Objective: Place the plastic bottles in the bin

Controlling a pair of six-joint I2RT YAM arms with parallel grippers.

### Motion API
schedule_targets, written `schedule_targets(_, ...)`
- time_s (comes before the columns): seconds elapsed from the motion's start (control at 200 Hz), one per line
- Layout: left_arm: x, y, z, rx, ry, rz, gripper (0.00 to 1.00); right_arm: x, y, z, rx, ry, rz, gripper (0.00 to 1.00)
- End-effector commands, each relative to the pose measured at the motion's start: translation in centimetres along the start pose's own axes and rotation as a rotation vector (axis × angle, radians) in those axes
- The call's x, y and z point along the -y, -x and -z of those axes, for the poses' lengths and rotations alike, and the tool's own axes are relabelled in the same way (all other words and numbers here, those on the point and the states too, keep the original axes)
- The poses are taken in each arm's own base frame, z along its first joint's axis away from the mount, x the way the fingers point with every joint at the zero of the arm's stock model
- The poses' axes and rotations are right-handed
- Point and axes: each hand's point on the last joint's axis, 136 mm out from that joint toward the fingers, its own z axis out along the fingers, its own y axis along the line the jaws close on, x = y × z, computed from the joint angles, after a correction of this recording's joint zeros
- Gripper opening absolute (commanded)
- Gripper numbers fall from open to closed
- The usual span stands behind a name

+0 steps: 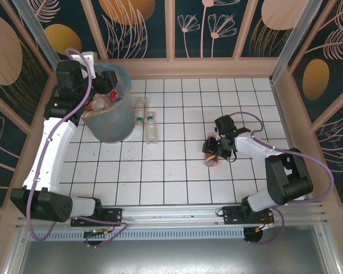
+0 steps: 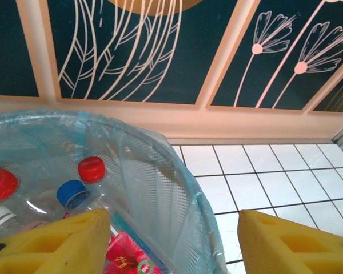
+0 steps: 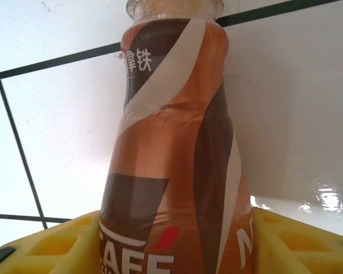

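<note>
A brown and orange labelled plastic bottle (image 3: 171,160) lies on the white tiles right of centre (image 1: 210,157). My right gripper (image 3: 174,245) is closing on it, with a yellow pad at each side of the label; from above the gripper (image 1: 212,149) sits over it. Two more clear bottles (image 1: 140,109) (image 1: 151,128) lie just right of the bin (image 1: 108,123). My left gripper (image 2: 174,245) hangs open over the bin's rim (image 2: 177,171) with nothing between its fingers. Several bottles (image 2: 92,169) lie inside the bin, showing red and blue caps.
The bin stands at the back left beside the enclosure's left wall (image 1: 23,85). Wooden framed panels close in the tiled floor (image 1: 177,177) at the back and on both sides. The arm bases are on a rail (image 1: 171,220) at the near edge.
</note>
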Motion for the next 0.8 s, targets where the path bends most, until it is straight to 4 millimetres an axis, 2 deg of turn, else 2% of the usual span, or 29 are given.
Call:
schedule_targets(0.0, 2.2, 1.4, 0.6, 0.027, -0.102, 0.013, 0.61, -2.1, 1.3, 1.3, 0.028, 0.051, 0.052, 0.54)
schedule_targets(0.095, 3.8, 1.5, 0.5, 0.017, -0.195, 0.017, 0.63, -4.6, 2.7, 2.9, 0.085, 0.126, 0.117, 0.54)
schedule_targets(0.225, 6.0, 1.2, 0.1, -0.018, -0.338, 0.046, 0.63, -10.2, 4.6, 6.5, 0.201, 0.315, 0.241, 0.53)
schedule_targets(0.285, 7.3, 0.9, 0.0, -0.042, -0.430, 0.065, 0.63, -13.8, 5.4, 9.1, 0.275, 0.437, 0.313, 0.52)
schedule_targets(0.405, 10.3, 0.7, 1.2, -0.066, -0.639, 0.092, 0.64, -20.1, 6.1, 14.7, 0.433, 0.667, 0.463, 0.51)
schedule_targets(0.44, 10.9, 0.7, 1.8, -0.065, -0.686, 0.090, 0.64, -22.3, 5.5, 16.3, 0.476, 0.735, 0.526, 0.51)
schedule_targets(0.5, 11.8, 0.8, 2.8, -0.058, -0.747, 0.077, 0.66, -24.8, 5.0, 18.8, 0.553, 0.821, 0.608, 0.51)
schedule_targets(0.656, 13.1, 0.7, 5.3, -0.041, -0.835, 0.037, 0.70, -29.3, 3.7, 23.5, 0.680, 0.998, 0.764, 0.52)
schedule_targets(0.796, 14.1, 0.1, 7.4, -0.037, -0.920, 0.009, 0.70, -31.5, 3.3, 25.7, 0.739, 1.096, 0.833, 0.52)
